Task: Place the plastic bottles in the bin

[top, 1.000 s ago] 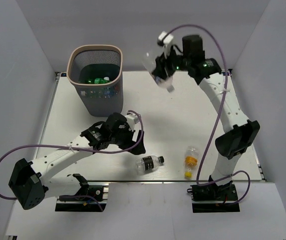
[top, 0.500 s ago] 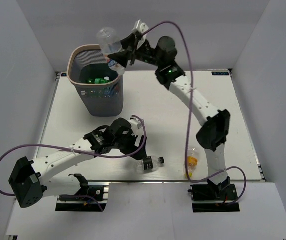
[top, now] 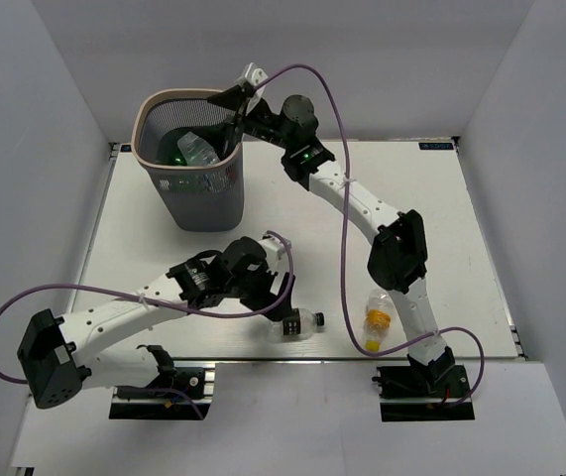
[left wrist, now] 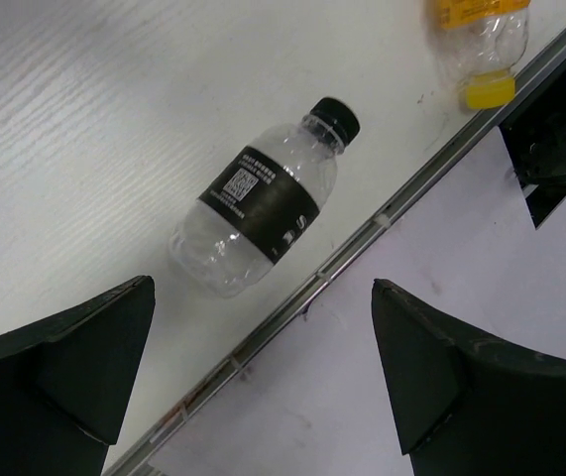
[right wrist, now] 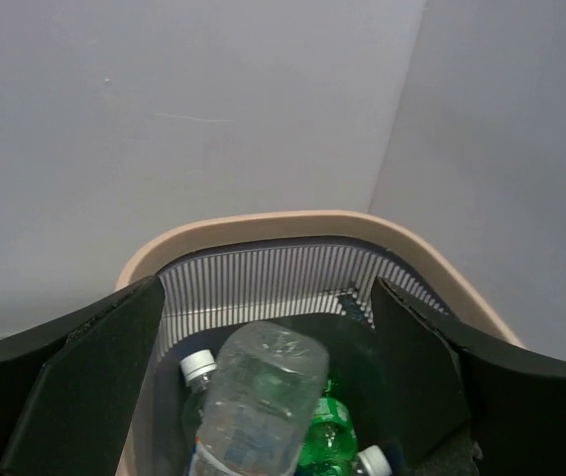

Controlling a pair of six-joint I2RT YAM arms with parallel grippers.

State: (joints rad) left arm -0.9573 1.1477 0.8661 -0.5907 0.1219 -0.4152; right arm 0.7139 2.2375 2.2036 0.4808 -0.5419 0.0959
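The bin (top: 188, 198) stands at the back left, dark mesh with a beige rim (right wrist: 263, 226). My right gripper (top: 225, 119) hangs open over its mouth (right wrist: 268, 286). A clear bottle (right wrist: 258, 397) is loose below the fingers, inside the bin (top: 198, 151), on top of green bottles (right wrist: 327, 431). My left gripper (top: 278, 305) is open just above the table's near edge (left wrist: 263, 288). A clear bottle with a black label (left wrist: 263, 203) lies on its side just beyond the fingertips (top: 302, 323). An orange-label bottle (top: 377, 319) with a yellow cap lies further right (left wrist: 476, 40).
The metal front rail of the table (left wrist: 362, 233) runs right beside the black-label bottle. White walls close in the back and both sides. The right arm (top: 362, 208) stretches diagonally across the table's middle.
The right arm swung left from mid-table to over the bin, opened, and let the clear bottle drop in. The left gripper slid toward the black-label bottle.
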